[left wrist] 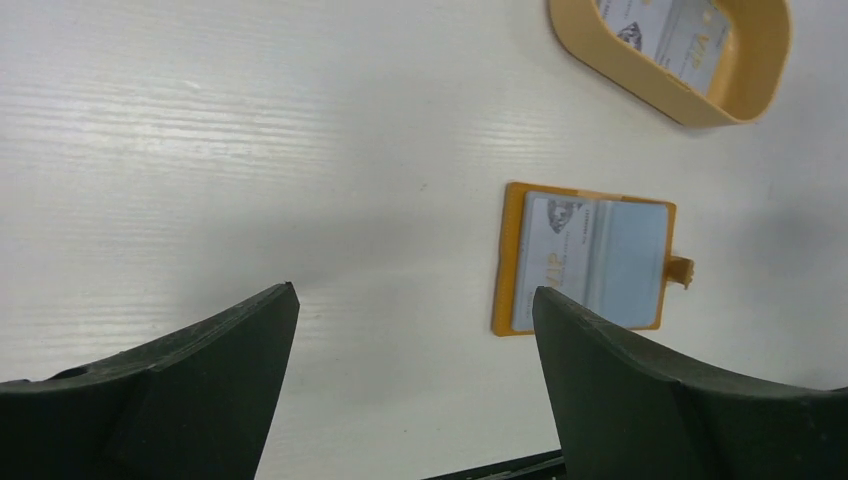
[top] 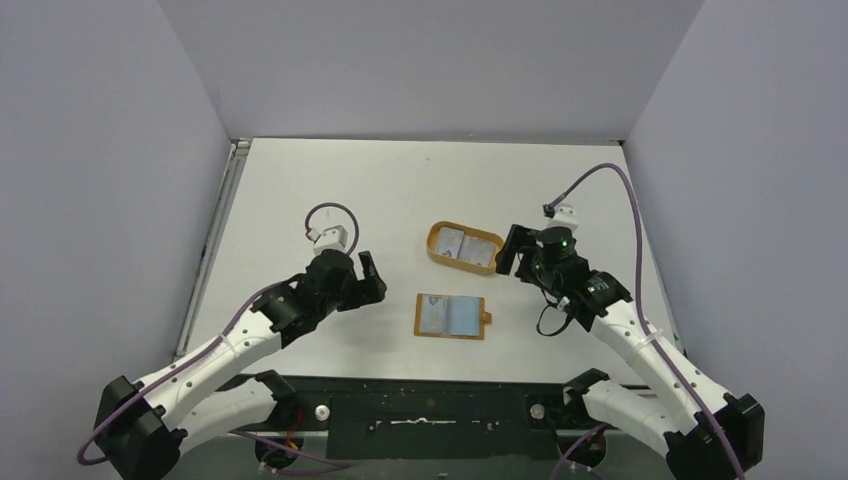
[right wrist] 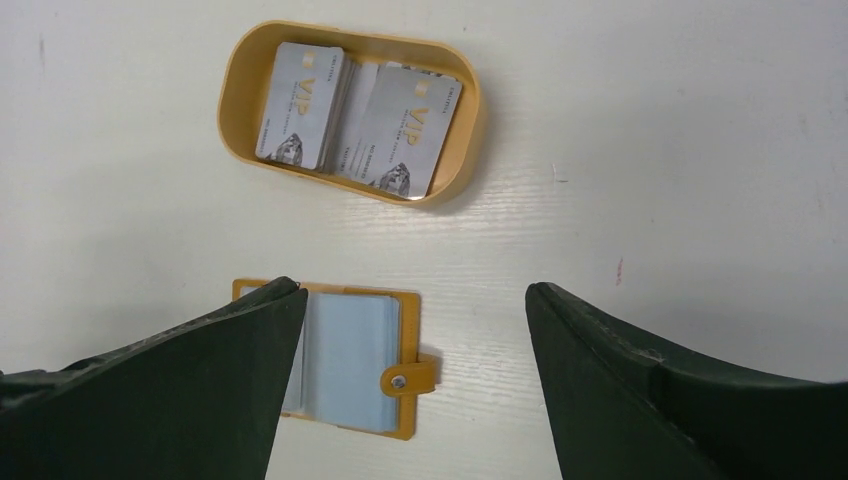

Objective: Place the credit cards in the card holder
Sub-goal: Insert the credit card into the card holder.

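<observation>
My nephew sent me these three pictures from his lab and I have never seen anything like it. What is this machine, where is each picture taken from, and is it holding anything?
These are two robot arms bolted at the near edge of a white table. The overhead view looks down from above and behind them. The other two pictures come from small cameras on the wrists; the dark wedges at the bottom of each are that arm's own fingers.

On the table lie an orange oval tray with silvery credit cards in it, and nearer the arms a tan card holder, lying open, with one card showing in its left half.

The left gripper and right gripper both stand open, holding nothing, each off to its own side of the tray and holder.
</observation>
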